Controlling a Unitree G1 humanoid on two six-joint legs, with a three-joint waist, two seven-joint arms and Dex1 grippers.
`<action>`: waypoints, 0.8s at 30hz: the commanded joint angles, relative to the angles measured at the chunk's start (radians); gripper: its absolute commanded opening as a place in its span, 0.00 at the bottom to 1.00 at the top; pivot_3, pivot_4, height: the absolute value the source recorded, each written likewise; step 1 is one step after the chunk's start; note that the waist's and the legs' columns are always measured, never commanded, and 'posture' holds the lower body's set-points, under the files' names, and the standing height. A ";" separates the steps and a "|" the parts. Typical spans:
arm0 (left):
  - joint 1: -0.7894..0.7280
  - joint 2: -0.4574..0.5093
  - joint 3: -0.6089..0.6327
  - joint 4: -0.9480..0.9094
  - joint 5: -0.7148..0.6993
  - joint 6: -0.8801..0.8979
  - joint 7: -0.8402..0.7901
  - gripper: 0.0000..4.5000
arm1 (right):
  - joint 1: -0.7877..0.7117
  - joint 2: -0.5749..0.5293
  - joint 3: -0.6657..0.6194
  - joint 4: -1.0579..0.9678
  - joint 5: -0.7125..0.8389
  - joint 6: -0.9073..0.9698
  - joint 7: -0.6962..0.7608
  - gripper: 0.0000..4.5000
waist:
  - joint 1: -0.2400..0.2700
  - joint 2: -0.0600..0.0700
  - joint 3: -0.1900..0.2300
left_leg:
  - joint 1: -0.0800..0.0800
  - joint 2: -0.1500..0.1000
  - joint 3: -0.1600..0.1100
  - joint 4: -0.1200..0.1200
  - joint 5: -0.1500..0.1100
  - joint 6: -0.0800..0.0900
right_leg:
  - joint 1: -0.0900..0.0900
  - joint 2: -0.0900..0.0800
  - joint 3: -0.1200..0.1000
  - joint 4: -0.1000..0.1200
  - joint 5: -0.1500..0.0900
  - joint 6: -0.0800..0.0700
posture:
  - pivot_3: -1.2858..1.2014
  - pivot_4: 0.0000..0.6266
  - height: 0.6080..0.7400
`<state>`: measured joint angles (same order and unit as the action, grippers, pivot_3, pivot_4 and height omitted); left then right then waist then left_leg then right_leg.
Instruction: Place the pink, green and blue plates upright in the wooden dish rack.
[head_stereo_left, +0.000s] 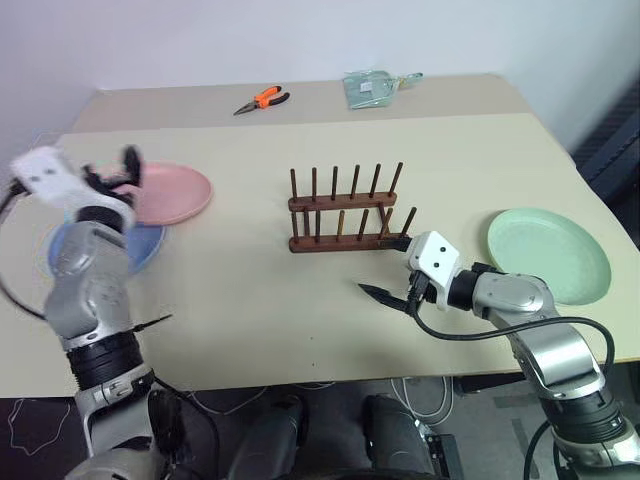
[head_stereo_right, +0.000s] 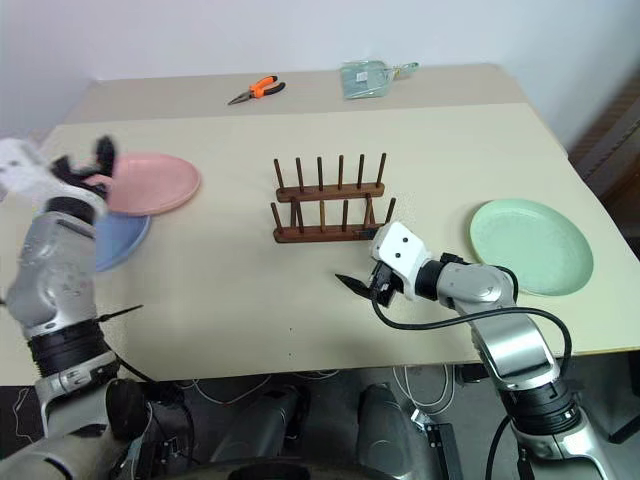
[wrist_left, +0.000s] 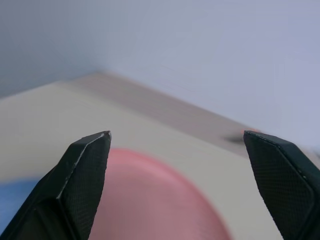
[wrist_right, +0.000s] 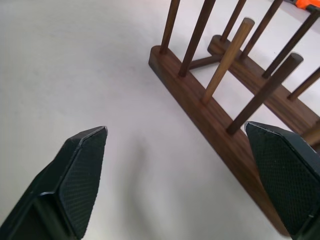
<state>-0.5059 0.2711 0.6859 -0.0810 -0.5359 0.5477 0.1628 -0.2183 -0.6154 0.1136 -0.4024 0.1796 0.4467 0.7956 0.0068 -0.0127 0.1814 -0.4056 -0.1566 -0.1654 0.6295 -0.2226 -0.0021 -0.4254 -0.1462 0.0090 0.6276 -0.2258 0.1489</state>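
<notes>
Two tools gape wide, left (wrist_left: 175, 150), right (wrist_right: 175, 150); pliers (head_stereo_left: 263, 99) lie behind rack (head_stereo_left: 345, 215).

A beige table (head_stereo_left: 300, 310) carries the scene, and it serves as the landmark for the rest. Near the table's far edge, left of its middle, lie pliers (head_stereo_left: 262, 100) with orange handles and dark jaws, flat on the surface with the jaws pointing toward the table's left side. Further right along that same far edge, well apart from the pliers, lies a pale green packet (head_stereo_left: 372, 87), flat and roughly square; below the table's near edge, white and black cables (head_stereo_left: 425, 395) lie on the dark floor (head_stereo_left: 30, 420).
</notes>
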 joint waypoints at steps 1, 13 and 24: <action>-0.007 -0.016 0.100 -0.005 -0.110 0.072 0.108 0.99 | -0.024 0.005 0.017 -0.001 0.003 -0.024 0.010 1.00 | 0.007 -0.005 0.003 | 0.000 0.000 0.000 0.000 0.000 0.000 | -0.001 0.000 0.000 0.001 0.000 0.000 | 0.52 0.24 0.99; -0.100 0.055 0.140 0.255 -0.341 0.196 0.049 0.99 | -0.015 0.012 0.030 -0.007 -0.013 -0.041 -0.018 1.00 | 0.005 -0.009 0.003 | -0.002 0.001 -0.002 0.002 0.001 -0.002 | -0.001 0.003 -0.001 0.001 0.000 -0.001 | 0.52 0.24 0.99; -0.128 0.056 0.100 0.272 -0.352 0.126 0.007 0.01 | -0.018 -0.078 -0.080 -0.035 0.014 -0.022 -0.007 1.00 | 0.007 -0.009 0.003 | -0.002 0.001 -0.002 0.002 0.001 -0.002 | -0.001 0.003 0.000 0.001 0.001 -0.001 | 0.52 0.24 0.99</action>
<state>-0.6237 0.3124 0.8138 0.2659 -0.8729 0.7006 0.2151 -0.2104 -0.6714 0.0885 -0.3974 0.1680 0.4266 0.7755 0.0133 -0.0221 0.1842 -0.4075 -0.1553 -0.1671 0.6320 -0.2221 -0.0042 -0.4264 -0.1431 0.0087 0.6286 -0.2253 0.1479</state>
